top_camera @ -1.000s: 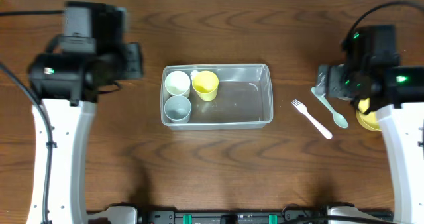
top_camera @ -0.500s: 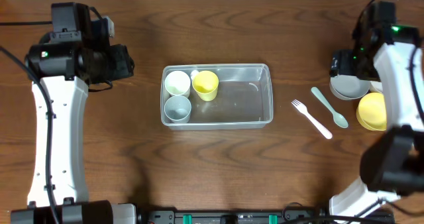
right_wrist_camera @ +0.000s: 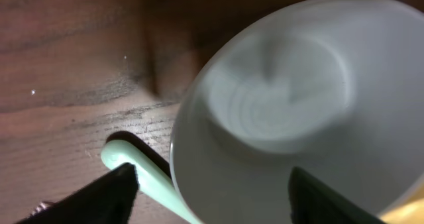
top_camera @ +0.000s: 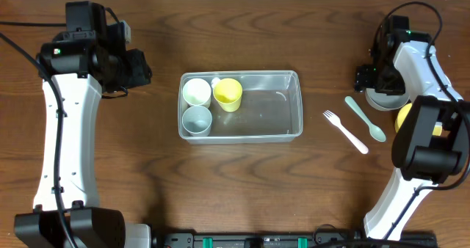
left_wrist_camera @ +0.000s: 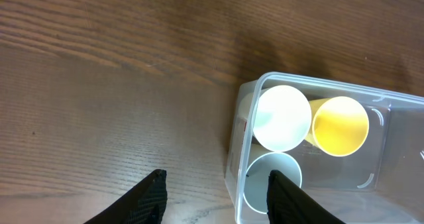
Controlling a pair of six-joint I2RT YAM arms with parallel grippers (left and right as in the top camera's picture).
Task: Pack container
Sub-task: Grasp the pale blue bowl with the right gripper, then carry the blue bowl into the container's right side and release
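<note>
Two open, empty grippers: our left gripper (left_wrist_camera: 217, 179) hangs by the container (left_wrist_camera: 233, 151). Our right gripper (right_wrist_camera: 212, 179) hangs over the grey bowl (right_wrist_camera: 278, 98), where closing low we risk snagging the mint spoon (right_wrist_camera: 142, 168).

The container (left_wrist_camera: 331, 85) is cropped right and below.

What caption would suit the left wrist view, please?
Open left gripper by the container holding white cup, yellow cup and grey cup.

White fork (top_camera: 345, 131) lies beside green spoon (top_camera: 363, 117) (handles nearly parallel).
</note>
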